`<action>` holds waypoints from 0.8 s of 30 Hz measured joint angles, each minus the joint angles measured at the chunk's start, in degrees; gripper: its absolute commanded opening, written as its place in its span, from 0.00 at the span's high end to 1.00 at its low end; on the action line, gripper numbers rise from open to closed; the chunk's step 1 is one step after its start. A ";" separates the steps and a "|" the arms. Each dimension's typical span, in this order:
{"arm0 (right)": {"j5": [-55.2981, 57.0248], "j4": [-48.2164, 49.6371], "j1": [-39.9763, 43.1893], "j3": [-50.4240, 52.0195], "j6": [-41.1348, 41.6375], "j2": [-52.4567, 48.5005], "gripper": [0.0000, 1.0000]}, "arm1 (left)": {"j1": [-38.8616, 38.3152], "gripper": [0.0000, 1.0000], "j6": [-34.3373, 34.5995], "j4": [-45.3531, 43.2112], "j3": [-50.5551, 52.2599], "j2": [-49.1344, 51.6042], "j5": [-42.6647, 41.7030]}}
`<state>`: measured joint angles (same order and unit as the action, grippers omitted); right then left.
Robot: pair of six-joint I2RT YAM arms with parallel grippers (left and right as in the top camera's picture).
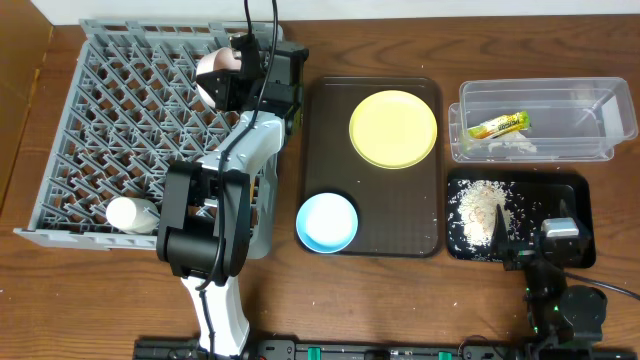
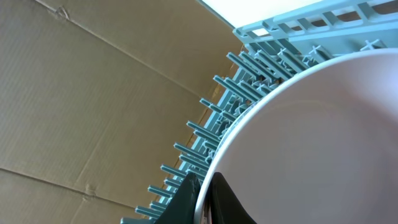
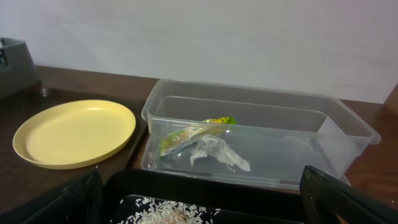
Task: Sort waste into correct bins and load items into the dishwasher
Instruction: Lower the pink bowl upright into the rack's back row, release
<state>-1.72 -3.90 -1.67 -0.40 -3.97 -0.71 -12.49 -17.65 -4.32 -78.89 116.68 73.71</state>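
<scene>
Holding the small white bowl [image 1: 214, 72] by its rim in the left hand [image 2: 204, 200], fingers [image 2: 185, 196] pinched on either side of the wall, above the far right part of the dishwasher [image 1: 120, 120]. Judged as the loading step, bowl not yet set down. To do it well: lower slowly, tipping the bowl on edge so that the rim slides between two rows of upright pegs [image 2: 205, 134] rather than landing on their tips. Keep the pinch firm until the pegs take the weight, then spread the fingers and lift straight up, clear of the pegs. Stay away from the white rounded piece [image 1: 130, 213] lying near the middle of the dishwasher's near edge, kind not to be told from here.

Right hand [image 1: 530, 238] spread wide and holding nothing, hovering at the near end of the black tray [image 1: 575, 190], whitish crumbs [image 1: 482, 210] lying in it. In the clear tub [image 3: 348, 124]: yellow-green wrapper [image 3: 193, 132] and crumpled tissue [image 3: 217, 152], so waste apparently sorted. Waiting on the brown serving tray [image 1: 420, 230]: yellow plate [image 1: 393, 128] and light-blue bowl [image 1: 327, 221]. No chopsticks to be found in any view.

Brown wooden desk [image 1: 30, 300] under everything, a few stray specks on the serving tray. Beyond: plain pale wall [image 3: 217, 37] behind the tub, corrugated cardboard [image 2: 74, 93] behind the dishwasher
</scene>
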 measured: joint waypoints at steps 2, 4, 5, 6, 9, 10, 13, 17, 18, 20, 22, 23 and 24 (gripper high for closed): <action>0.00 0.00 0.00 0.00 0.00 0.00 0.01 | 0.09 0.92 -0.20 0.00 0.00 0.00 0.22; 0.00 0.00 0.00 0.00 0.00 0.00 0.01 | 0.20 0.92 -0.24 0.00 0.00 0.00 0.46; 0.00 0.00 0.00 0.02 0.00 0.00 0.01 | 0.28 0.92 -0.24 -0.02 0.00 0.00 0.76; 0.00 0.00 0.00 0.00 0.00 0.00 0.01 | 0.33 0.92 -0.24 -0.02 0.00 0.00 1.01; 0.00 0.00 0.00 0.00 0.00 0.00 0.01 | 0.33 0.92 -0.39 0.02 0.00 0.00 1.31; 0.00 0.00 0.00 0.02 0.00 0.00 0.01 | 0.28 0.92 -0.39 0.02 0.00 0.00 1.31; 0.00 0.00 0.00 0.00 0.00 0.00 0.01 | -0.07 0.92 -0.42 0.04 0.00 0.00 1.53; 0.00 0.00 0.00 0.00 0.00 0.00 0.01 | -0.52 0.91 -0.44 0.59 0.00 0.02 1.68; 0.00 -0.02 0.00 0.02 0.00 0.00 0.01 | -0.72 0.89 -0.42 0.68 0.00 0.02 1.68; 0.00 0.00 0.00 0.00 0.00 0.00 0.01 | -0.98 0.84 -0.44 1.16 0.02 0.02 1.53; 0.00 -0.02 0.00 0.00 0.00 0.00 0.01 | -1.49 0.83 -0.31 2.64 0.22 0.02 1.07; 0.00 -0.02 0.00 0.00 0.00 0.00 0.01 | -1.81 0.79 0.09 4.07 0.35 0.00 0.98; 0.00 -0.02 0.00 0.00 0.00 0.00 0.01 | -2.03 0.78 0.42 4.85 0.46 0.00 0.94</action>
<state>-1.72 -3.92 -1.67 -0.40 -3.97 -0.71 -14.52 -17.23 0.54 -78.43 116.68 74.65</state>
